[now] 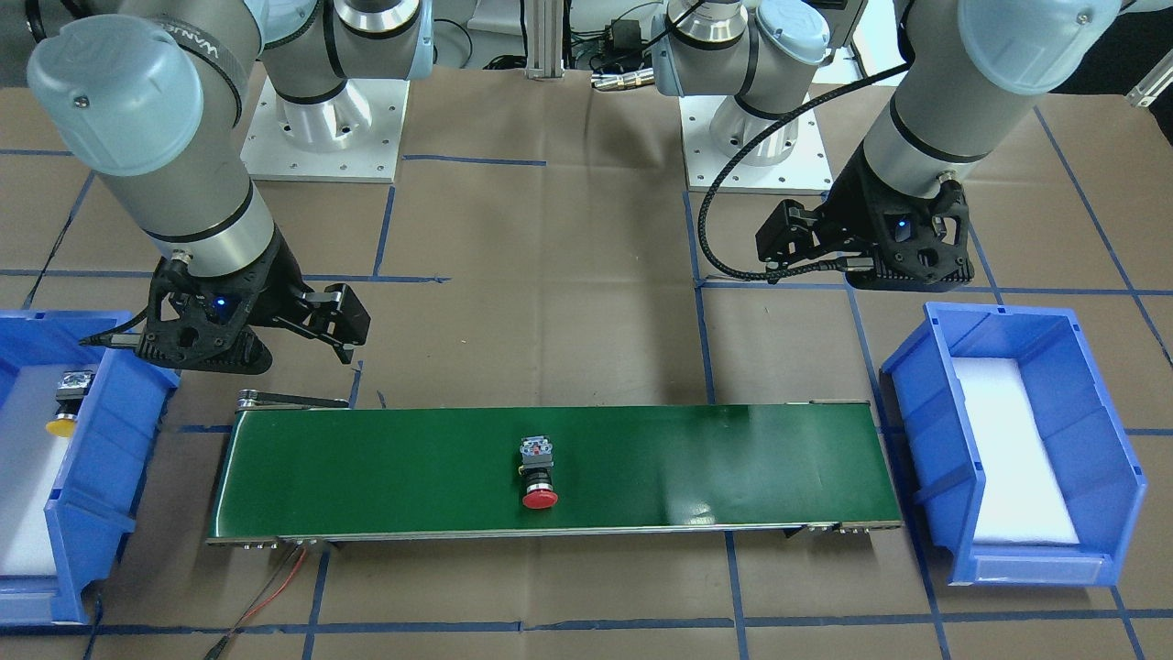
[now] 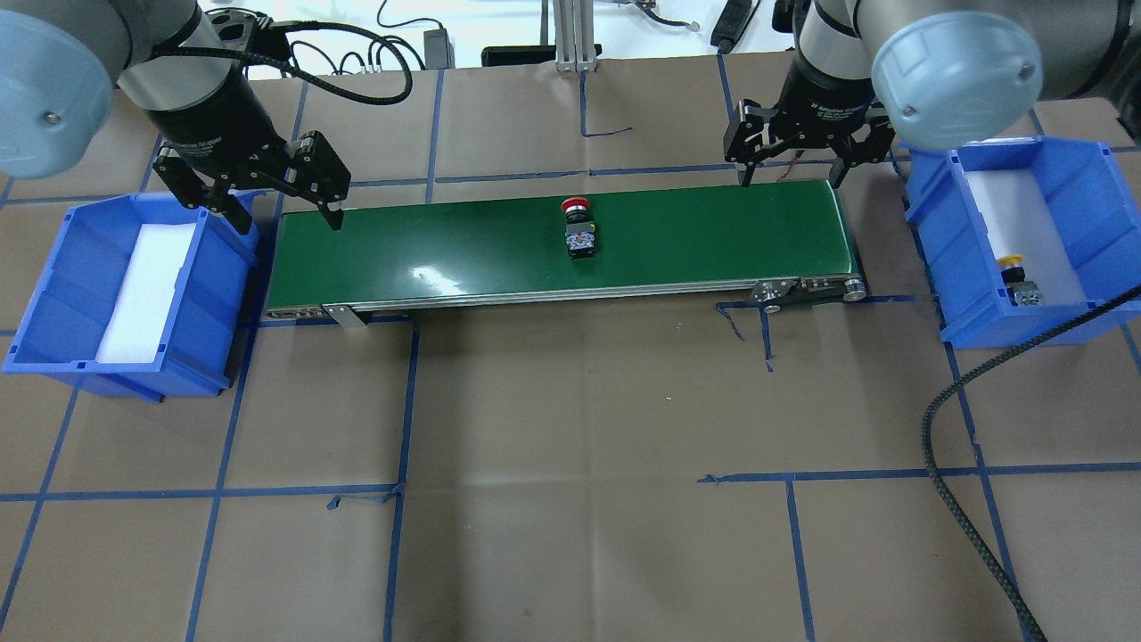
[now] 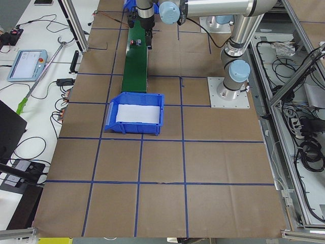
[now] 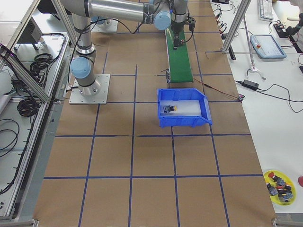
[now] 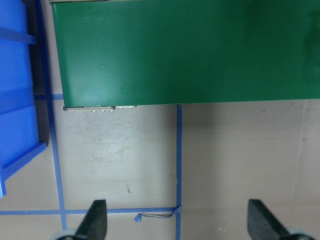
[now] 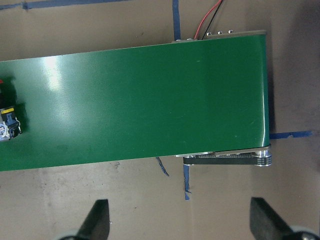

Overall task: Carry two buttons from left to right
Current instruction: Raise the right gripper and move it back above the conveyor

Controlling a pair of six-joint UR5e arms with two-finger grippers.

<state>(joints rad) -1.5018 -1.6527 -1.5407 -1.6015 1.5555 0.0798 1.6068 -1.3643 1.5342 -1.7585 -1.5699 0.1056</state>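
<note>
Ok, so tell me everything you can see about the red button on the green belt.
The red button lies on its side near the middle of the green belt, touching nothing else. Black boxy body, greyish block at one end, round red mushroom cap at the other, pointing away from the robot; it looks plastic. The left gripper and right gripper are open, well clear of it.

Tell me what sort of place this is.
Probably a robotics lab or test cell, not a factory floor: a short green conveyor runs between the left blue bin and the right blue bin on a taped-grid table, and a teach pendant lies on the side bench.
</note>
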